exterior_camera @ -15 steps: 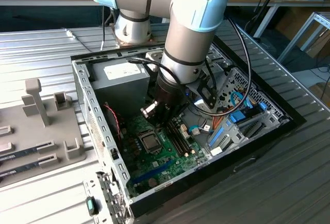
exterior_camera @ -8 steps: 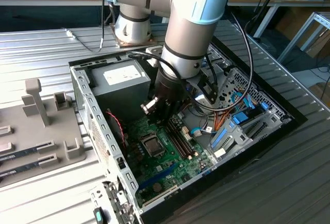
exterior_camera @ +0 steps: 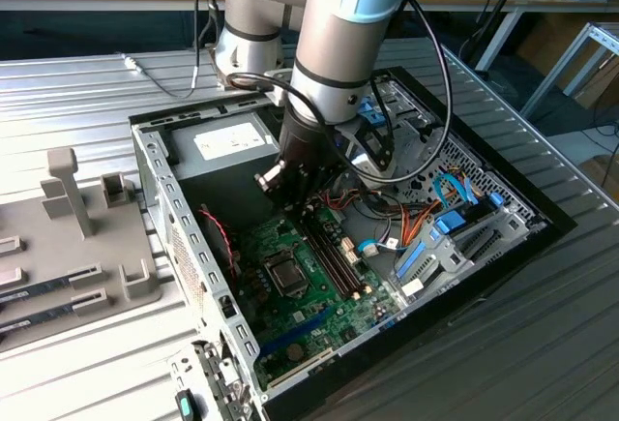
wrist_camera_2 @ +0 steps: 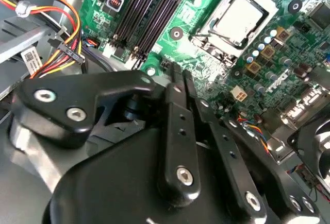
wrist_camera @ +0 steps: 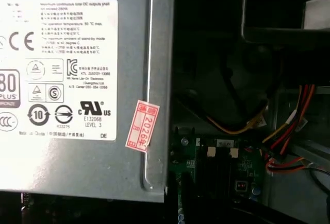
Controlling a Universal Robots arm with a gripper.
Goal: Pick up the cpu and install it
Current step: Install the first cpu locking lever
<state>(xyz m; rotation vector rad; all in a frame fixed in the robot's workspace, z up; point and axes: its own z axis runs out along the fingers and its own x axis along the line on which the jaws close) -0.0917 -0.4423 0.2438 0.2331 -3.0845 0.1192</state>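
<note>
One cpu (wrist_camera_2: 240, 18) sits seated in the motherboard (wrist_camera_2: 216, 64) socket, install apparently done, in the second wrist view at about 1 o'clock beyond the gripper (wrist_camera_2: 178, 80), whose fingers are pressed together, holding nothing.

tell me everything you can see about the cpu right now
The cpu is a small flat square chip with a silver-grey metal top. In the second wrist view it lies flat in the socket on the green motherboard, the silver socket frame around its edges. The gripper is apart from it, not touching.
</note>
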